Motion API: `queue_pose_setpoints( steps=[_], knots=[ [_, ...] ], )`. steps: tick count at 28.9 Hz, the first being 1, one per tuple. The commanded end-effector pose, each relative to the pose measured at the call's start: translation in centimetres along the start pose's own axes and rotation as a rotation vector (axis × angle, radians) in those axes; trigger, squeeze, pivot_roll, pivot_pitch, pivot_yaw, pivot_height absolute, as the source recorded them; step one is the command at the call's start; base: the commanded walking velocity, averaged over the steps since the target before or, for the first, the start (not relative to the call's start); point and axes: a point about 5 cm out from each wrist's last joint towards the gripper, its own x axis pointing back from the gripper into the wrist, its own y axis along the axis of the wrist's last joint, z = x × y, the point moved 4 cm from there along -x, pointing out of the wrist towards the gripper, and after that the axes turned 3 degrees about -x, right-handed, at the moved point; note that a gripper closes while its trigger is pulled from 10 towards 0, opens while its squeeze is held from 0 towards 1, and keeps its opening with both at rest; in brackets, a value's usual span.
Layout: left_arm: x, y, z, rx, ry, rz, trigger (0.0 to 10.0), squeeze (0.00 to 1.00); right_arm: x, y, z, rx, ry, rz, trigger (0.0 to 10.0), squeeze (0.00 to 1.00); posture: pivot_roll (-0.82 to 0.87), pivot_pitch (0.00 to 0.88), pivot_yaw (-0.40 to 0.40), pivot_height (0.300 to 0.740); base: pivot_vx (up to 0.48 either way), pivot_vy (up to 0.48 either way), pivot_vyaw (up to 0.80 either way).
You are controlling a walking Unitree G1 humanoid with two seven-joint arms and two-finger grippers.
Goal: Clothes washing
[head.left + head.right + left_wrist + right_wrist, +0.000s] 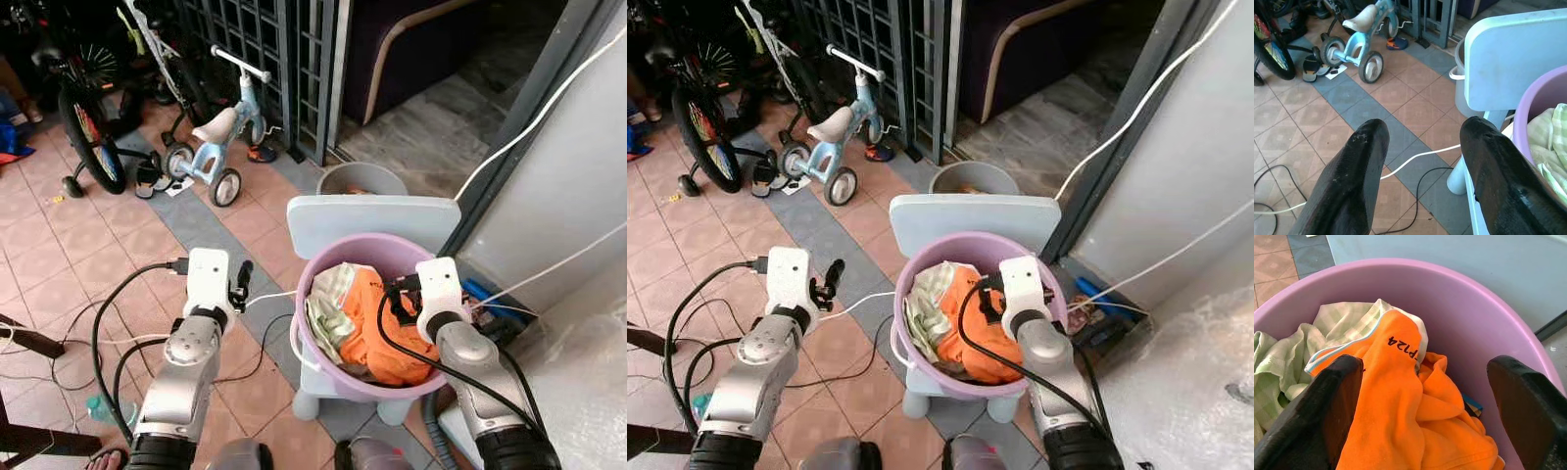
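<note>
a purple basin (323, 269) sits on a pale blue child's chair (372, 223) on the tiled floor (59, 255). inside it lie an orange garment (1415, 416) and a green checked cloth (1327, 333) beside it. the right end effector (1422, 406) hovers over the basin with its fingers (1337, 396) wide apart, straddling the orange garment. the left end effector (1422, 161) hangs outside the basin, just beside the chair, fingers apart and holding nothing. a small blue tricycle (220, 137) stands further back.
</note>
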Motion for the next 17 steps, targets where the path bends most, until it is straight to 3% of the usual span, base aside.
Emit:
queue_pose_setpoints(
  steps=[1, 9, 16, 17],
  knots=[
    [0.5, -0.1, 0.1, -0.018, -0.011, 0.016, 10.0, 0.00, -0.5, -0.2, 0.3, 0.022, 0.029, 0.037, 10.0, 0.00, 0.02, 0.131, 0.020, 0.740, 0.000, 0.000, 0.00],
    [1.9, -0.7, 1.0, -0.013, 0.016, 0.052, 10.0, 0.00, -1.9, -1.7, 0.5, 0.041, 0.041, 0.174, 10.0, 0.00, 0.05, 0.168, -0.006, 0.740, 0.000, 0.000, 0.00],
    [2.1, -0.7, 0.7, -0.020, -0.002, 0.066, 10.0, 0.00, -1.7, -3.2, 1.2, 0.083, 0.060, 0.240, 10.0, 0.00, 0.04, 0.173, -0.005, 0.740, 0.000, 0.000, 0.00],
    [2.1, -0.8, 0.7, -0.022, -0.006, 0.069, 10.0, 0.00, -1.6, -3.3, 1.3, 0.065, 0.064, 0.246, 8.3, 0.00, 0.04, 0.172, -0.002, 0.740, 0.000, 0.000, 0.00]
  ],
)
